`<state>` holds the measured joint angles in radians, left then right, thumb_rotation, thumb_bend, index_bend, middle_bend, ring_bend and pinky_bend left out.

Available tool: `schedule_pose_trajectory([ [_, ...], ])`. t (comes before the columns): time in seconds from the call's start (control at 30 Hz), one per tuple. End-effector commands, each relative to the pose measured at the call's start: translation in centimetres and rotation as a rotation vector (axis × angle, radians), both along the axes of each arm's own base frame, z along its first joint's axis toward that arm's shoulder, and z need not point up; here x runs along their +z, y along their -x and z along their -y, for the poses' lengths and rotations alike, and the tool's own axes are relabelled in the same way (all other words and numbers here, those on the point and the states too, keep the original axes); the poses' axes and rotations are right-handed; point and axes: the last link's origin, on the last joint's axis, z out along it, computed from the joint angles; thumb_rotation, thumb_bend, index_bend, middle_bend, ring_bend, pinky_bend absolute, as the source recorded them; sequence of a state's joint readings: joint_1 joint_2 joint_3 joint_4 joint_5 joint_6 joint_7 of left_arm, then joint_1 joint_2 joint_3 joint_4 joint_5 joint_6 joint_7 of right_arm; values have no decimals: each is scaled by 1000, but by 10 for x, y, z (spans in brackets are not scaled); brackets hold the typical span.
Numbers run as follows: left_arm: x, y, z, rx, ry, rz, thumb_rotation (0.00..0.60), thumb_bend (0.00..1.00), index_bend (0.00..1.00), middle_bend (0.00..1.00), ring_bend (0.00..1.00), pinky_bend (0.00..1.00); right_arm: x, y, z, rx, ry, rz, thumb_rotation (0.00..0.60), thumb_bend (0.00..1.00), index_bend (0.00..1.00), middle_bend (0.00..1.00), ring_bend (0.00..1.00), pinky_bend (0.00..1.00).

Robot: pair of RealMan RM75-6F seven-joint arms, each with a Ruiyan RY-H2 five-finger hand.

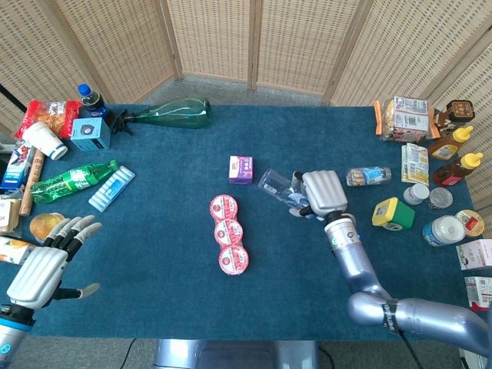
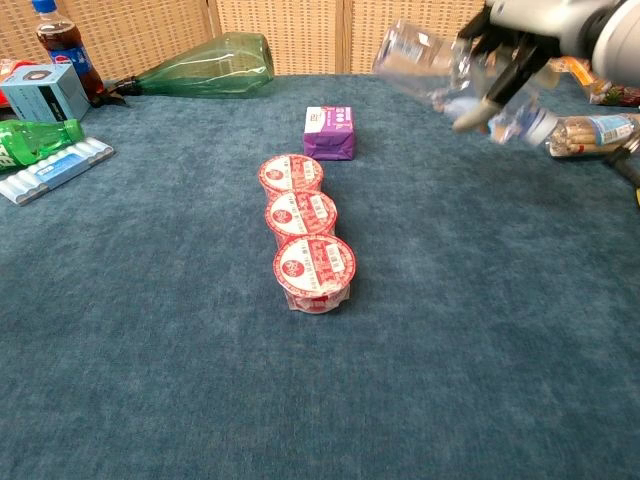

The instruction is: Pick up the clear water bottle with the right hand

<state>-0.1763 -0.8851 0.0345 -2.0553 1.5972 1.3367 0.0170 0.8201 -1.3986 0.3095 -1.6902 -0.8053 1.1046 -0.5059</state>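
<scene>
My right hand (image 1: 321,193) grips the clear water bottle (image 1: 277,185) and holds it in the air above the blue table (image 1: 169,254). In the chest view the clear water bottle (image 2: 425,62) lies tilted, base toward the left and cap toward the right, with my right hand (image 2: 505,45) wrapped over its cap end. My left hand (image 1: 42,265) hovers at the front left corner with its fingers spread and nothing in it.
Three red-lidded cups (image 1: 229,244) lie in a row mid-table, with a purple box (image 1: 241,169) behind them. A green glass bottle (image 1: 173,114), a green soda bottle (image 1: 69,181) and snacks crowd the left. Sauce bottles (image 1: 452,141), jars and packets fill the right edge.
</scene>
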Motion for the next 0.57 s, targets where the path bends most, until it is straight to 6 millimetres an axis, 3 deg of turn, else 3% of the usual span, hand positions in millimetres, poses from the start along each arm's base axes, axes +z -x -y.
schedule_pose_trajectory([
  [0.03,0,0,0,0,0,1,600,98,112,0,0,0,27,-7,0,8,48,81,600,0,633,1000,966,830],
  [0.27,-1,0,-1,-4,1,6,600,98,112,0,0,0,56,-17,-7,32,96,135,600,0,630,1000,966,830],
  [0.57,0,1,1,-3,0,7,600,96,113,0,0,0,66,-19,-13,34,102,149,600,0,631,1000,966,831],
])
